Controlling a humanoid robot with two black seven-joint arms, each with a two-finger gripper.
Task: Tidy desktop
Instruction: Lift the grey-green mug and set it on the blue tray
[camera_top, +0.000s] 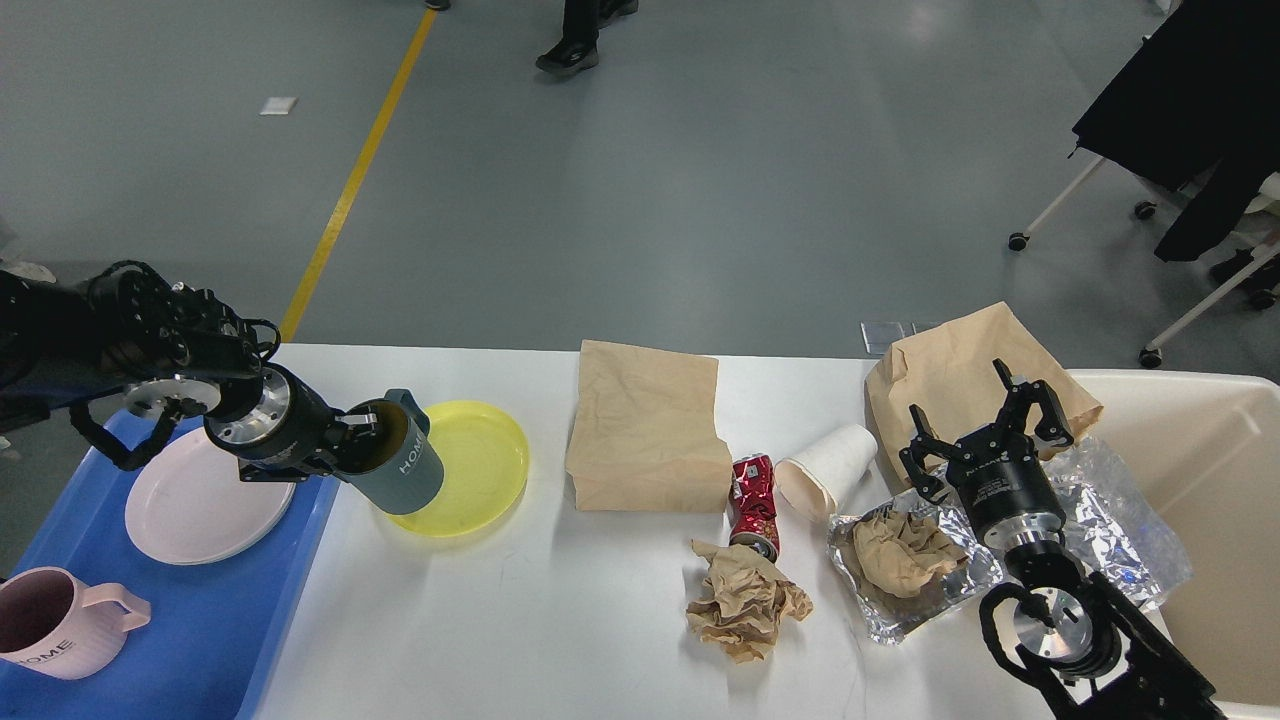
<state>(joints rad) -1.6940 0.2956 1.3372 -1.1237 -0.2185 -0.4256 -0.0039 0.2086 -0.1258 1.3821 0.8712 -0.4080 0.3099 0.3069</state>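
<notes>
Grey floor beyond, white tabletop (480, 620) spanning the foreground, left end effector (352, 440) clamping the teal mug (398, 466) rim above the yellow plate (478, 462), right end effector (985, 438) splayed empty: carry it level to the blue tray (190, 630).

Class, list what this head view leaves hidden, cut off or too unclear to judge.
- Pink mug: left side cut by the frame edge.
- Cream bin: right part cut off, inside mostly unseen.
- Left gripper: fingertips masked by the grey-green mug rim.
- Foil tray: contents under the crumpled paper hidden.
</notes>
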